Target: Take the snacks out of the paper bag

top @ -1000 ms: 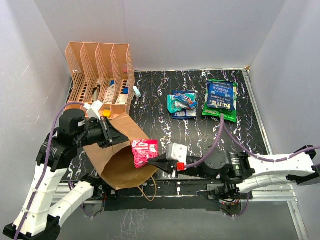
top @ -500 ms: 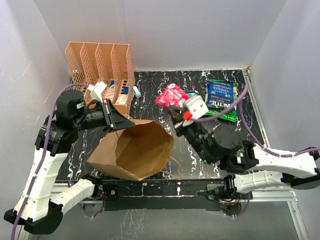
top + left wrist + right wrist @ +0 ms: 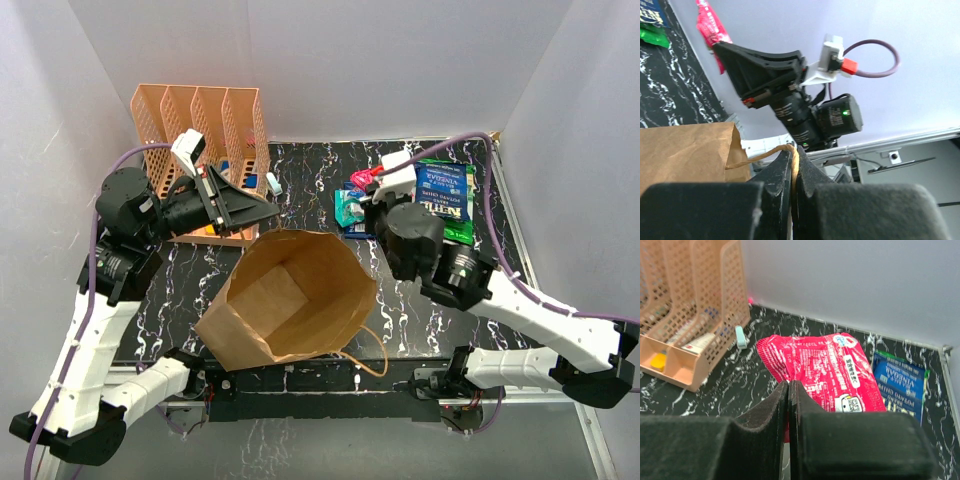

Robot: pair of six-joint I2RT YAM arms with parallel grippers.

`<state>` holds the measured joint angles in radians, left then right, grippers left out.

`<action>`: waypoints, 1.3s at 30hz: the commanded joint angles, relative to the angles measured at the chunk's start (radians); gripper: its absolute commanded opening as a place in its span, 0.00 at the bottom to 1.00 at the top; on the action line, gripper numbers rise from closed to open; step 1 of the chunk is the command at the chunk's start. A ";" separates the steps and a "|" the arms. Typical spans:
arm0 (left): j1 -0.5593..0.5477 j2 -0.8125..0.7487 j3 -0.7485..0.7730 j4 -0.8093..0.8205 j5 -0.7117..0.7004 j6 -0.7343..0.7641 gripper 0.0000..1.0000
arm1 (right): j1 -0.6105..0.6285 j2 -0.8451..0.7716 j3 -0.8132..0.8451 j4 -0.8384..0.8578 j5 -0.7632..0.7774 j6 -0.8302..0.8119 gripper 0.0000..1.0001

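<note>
Surface: black marble-pattern tabletop (image 3: 310,165) with white veins, closed in by plain pale walls (image 3: 380,70) at the back and on both sides. Lighting is even.

Paper bag (image 3: 290,300) sits at the near edge, left of centre. It is tilted, with its mouth wide open toward the top camera and its folded brown base visible inside. One twisted handle (image 3: 370,352) loops loose off the near right side.

Left gripper (image 3: 792,154) has its fingers pressed together, pinching the bag's other twisted handle right at the rim. From above, this grip is at the far edge of the bag mouth, just in front of the orange file organizer (image 3: 195,140).

Right gripper (image 3: 789,386) is clamped on the lower edge of a red packet (image 3: 825,370). The packet hangs flat and is clear of the bag. The left wrist view shows it lifted off the table, against the wall. From above, only a sliver of red (image 3: 372,176) shows past the wrist, at the far edge of the teal and blue packets (image 3: 350,210).

The green bag lies flat at the far right of the table. The teal and blue packets sit in a small pile just to its left, near the centre back.

The organizer stands in the far left corner with small stationery in its slots. A small white item (image 3: 741,337) lies on the table just beside its right end.
</note>
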<state>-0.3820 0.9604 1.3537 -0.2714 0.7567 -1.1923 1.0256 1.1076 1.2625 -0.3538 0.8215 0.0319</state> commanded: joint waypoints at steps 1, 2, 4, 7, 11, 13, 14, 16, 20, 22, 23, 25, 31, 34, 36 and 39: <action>-0.003 0.024 -0.047 0.264 0.027 -0.160 0.00 | -0.093 0.017 0.073 -0.072 -0.110 0.133 0.07; -0.003 0.026 -0.055 0.280 0.026 -0.173 0.00 | -0.115 0.024 0.078 -0.084 -0.122 0.147 0.07; -0.003 0.016 -0.076 0.267 0.014 -0.168 0.00 | -0.157 0.031 0.081 -0.093 -0.145 0.158 0.07; -0.003 -0.010 -0.138 0.182 0.002 -0.129 0.00 | -0.200 0.036 0.078 -0.095 -0.169 0.165 0.07; -0.003 -0.080 -0.250 0.007 -0.081 -0.071 0.00 | -0.245 0.051 0.074 -0.094 -0.202 0.166 0.07; -0.002 -0.106 -0.273 -0.032 -0.117 -0.064 0.00 | -0.261 0.054 0.070 -0.094 -0.210 0.166 0.07; -0.001 -0.114 -0.276 -0.039 -0.134 -0.063 0.00 | -0.265 0.055 0.068 -0.095 -0.213 0.166 0.07; 0.000 -0.119 -0.256 -0.062 -0.167 -0.042 0.00 | -0.274 0.053 0.056 -0.094 -0.216 0.166 0.07; 0.000 -0.069 -0.138 -0.195 -0.235 0.056 0.00 | -0.283 0.049 0.027 -0.096 -0.222 0.173 0.07; 0.000 -0.038 -0.072 -0.243 -0.252 0.084 0.00 | -0.287 0.046 0.019 -0.098 -0.229 0.178 0.07; 0.000 -0.023 -0.040 -0.263 -0.261 0.093 0.00 | -0.287 0.047 0.016 -0.097 -0.229 0.179 0.07; 0.000 0.011 0.006 -0.264 -0.239 0.071 0.00 | -0.290 0.047 0.011 -0.099 -0.225 0.180 0.07; -0.003 0.066 -0.041 0.058 0.066 -0.163 0.00 | -0.302 0.059 0.009 -0.099 -0.211 0.158 0.07; -0.005 0.064 -0.057 0.124 0.141 -0.229 0.00 | -0.327 0.068 0.004 -0.099 -0.196 0.145 0.07; -0.005 0.060 -0.068 0.147 0.172 -0.254 0.00 | -0.369 0.077 -0.002 -0.099 -0.203 0.142 0.07; -0.005 0.055 -0.089 0.179 0.186 -0.279 0.00 | -0.462 0.105 0.002 -0.110 -0.237 0.149 0.07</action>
<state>-0.3820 1.0439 1.2785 -0.2138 0.8276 -1.3891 0.6617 1.1873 1.2610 -0.4923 0.5957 0.1833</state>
